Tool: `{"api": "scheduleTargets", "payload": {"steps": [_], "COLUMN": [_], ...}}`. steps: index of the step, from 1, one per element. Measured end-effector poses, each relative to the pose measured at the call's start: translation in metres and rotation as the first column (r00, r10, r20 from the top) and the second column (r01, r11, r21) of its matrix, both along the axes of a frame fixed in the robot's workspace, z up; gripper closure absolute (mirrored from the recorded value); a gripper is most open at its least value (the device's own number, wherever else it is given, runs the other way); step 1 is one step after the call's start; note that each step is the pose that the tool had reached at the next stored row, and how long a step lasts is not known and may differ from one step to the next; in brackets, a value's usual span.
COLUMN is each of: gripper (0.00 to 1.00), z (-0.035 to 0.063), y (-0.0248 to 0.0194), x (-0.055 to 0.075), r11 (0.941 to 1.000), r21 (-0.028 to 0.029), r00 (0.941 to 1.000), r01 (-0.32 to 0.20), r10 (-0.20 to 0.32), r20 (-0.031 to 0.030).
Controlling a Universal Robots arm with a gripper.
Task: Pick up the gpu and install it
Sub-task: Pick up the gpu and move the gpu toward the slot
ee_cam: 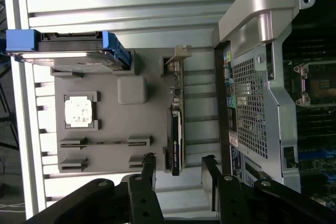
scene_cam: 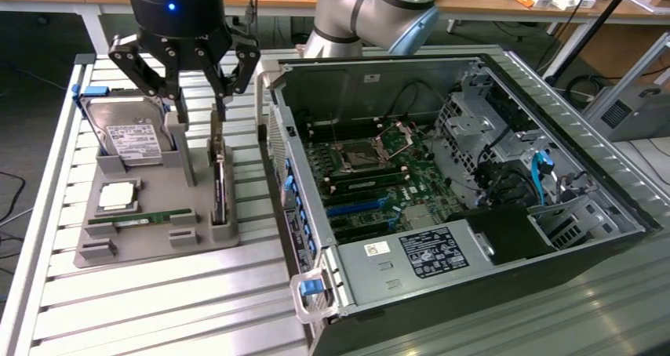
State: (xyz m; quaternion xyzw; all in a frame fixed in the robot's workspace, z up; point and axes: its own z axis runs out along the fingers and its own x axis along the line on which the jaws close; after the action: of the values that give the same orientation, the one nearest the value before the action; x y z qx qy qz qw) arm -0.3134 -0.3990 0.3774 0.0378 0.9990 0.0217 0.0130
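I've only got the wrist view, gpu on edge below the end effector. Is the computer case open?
Observer: Yes. In the exterior view the case has its side panel off, and the board faces up.
Operator: Any card already in the slots?
Observer: None that I can see. The blue slots look bare, and the gpu stands outside the case.
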Motion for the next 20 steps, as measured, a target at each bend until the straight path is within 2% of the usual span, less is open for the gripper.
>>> {"api": "scheduleTargets", "payload": {"steps": [20], "gripper": [0.52], "z": [-0.0087], "y": [0.0], "x": [0.0], "r11": [1.0], "r21": [0.0], "r00": [1.0], "r01": [0.0], "r10": [0.0], "r20": [0.0]}}
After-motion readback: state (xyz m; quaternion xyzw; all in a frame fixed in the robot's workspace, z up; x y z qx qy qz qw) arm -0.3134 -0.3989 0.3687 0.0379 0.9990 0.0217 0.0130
